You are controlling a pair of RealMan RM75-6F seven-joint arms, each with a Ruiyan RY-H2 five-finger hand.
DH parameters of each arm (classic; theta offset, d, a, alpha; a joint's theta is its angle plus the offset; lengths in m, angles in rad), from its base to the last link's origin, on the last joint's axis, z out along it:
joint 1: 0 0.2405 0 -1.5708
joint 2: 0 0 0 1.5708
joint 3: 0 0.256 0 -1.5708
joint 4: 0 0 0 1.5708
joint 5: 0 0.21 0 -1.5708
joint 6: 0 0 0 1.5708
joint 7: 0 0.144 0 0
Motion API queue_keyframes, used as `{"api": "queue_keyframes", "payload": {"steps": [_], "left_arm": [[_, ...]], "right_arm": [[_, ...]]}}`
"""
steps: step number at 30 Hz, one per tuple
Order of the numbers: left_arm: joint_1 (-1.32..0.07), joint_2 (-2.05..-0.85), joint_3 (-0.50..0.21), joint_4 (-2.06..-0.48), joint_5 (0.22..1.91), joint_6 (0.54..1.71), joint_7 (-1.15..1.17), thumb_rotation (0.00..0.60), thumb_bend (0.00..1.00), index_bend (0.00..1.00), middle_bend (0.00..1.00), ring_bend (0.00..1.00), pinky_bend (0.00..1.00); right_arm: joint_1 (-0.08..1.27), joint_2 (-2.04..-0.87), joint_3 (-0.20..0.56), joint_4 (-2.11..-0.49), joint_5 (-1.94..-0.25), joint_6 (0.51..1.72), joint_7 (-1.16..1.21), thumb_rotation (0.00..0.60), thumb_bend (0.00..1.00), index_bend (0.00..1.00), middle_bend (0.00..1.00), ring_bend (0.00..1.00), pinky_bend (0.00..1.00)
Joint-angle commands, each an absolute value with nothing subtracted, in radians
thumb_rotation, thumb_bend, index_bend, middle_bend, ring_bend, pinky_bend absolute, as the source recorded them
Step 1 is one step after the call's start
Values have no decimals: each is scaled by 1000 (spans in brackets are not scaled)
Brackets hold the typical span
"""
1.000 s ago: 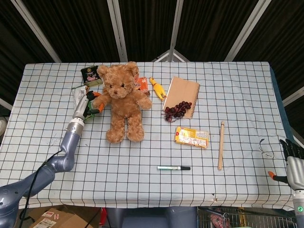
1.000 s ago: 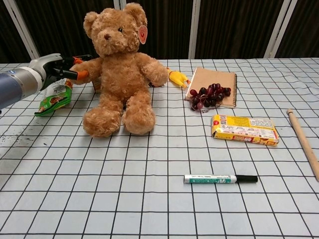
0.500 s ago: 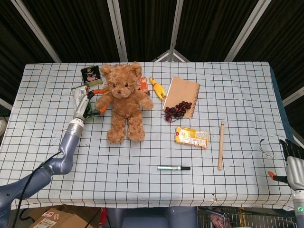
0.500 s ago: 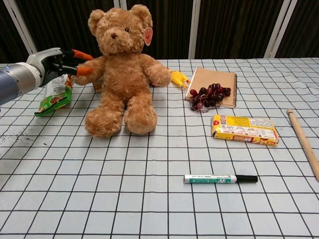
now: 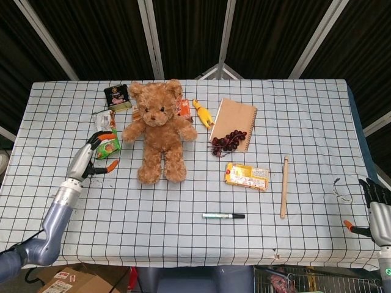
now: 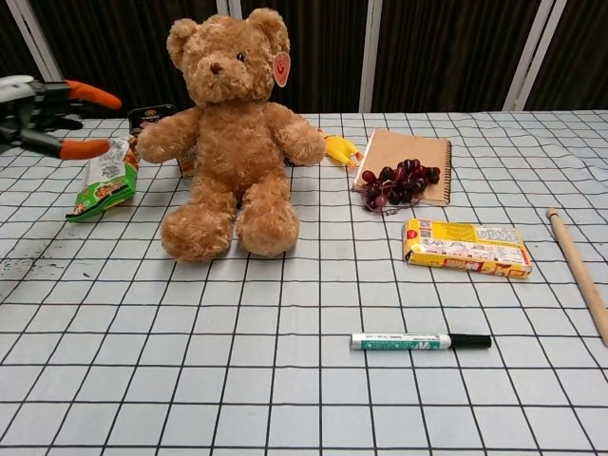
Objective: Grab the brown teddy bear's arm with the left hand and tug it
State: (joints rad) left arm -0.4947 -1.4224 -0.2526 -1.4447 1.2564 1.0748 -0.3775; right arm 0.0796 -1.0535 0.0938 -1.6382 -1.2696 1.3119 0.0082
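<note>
The brown teddy bear (image 5: 159,131) (image 6: 233,133) sits upright on the checked tablecloth, left of centre. Its arm (image 5: 130,130) (image 6: 161,138) on the left side of the view sticks out with nothing on it. My left hand (image 5: 91,155) (image 6: 47,119) hovers well to the left of that arm, apart from it. Its orange-tipped fingers (image 6: 90,95) are spread and hold nothing. My right hand (image 5: 376,210) stays at the table's near right corner, fingers extended and empty; the chest view does not show it.
A green snack bag (image 5: 105,141) (image 6: 103,185) lies between my left hand and the bear. A dark can (image 5: 117,96) stands behind it. Right of the bear are a yellow rubber chicken (image 5: 201,113), a notebook (image 5: 235,122) with grapes (image 5: 229,140), a yellow box (image 5: 246,176), a marker (image 5: 223,215) and a wooden stick (image 5: 284,186).
My left hand has let go of the bear's arm and drawn back to the left and toward the near edge. The bear has settled slightly to the right.
</note>
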Motion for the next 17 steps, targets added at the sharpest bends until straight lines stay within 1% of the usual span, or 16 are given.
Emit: {"api": "queue_keyframes", "payload": {"steps": [1,2,5,9,12,17], "left_arm": [[-218,-1281,-93,-1627,1377,1541,166,600,450,241,120,0,0],[-192,-1277,-81,-1626,1392,1586,193,600,452,241,120,0,0],[-132,-1240,-42,-1626,1428,1655,198,600,459,241,120,0,0],[-84,-1183,-5,-1620,1456,1671,79,600,460,243,120,0,0],[-66,-1162,-3,-1612,1461,1684,59,600,463,244,120,0,0],[-45,-1163,-15,-1606,1474,1722,83,600,463,244,120,0,0]], "right_arm": [[77,-1048,88,-1639,-1293,1318,28,600,171,0,0,0,0],[76,-1046,85,-1639,-1300,1319,34,600,171,0,0,0,0],[72,-1043,80,-1641,-1322,1330,48,600,171,0,0,0,0],[64,-1035,74,-1650,-1356,1357,64,600,170,0,0,0,0],[59,-1030,68,-1657,-1371,1368,60,600,171,0,0,0,0],[52,-1028,63,-1669,-1382,1383,47,600,172,0,0,0,0]]}}
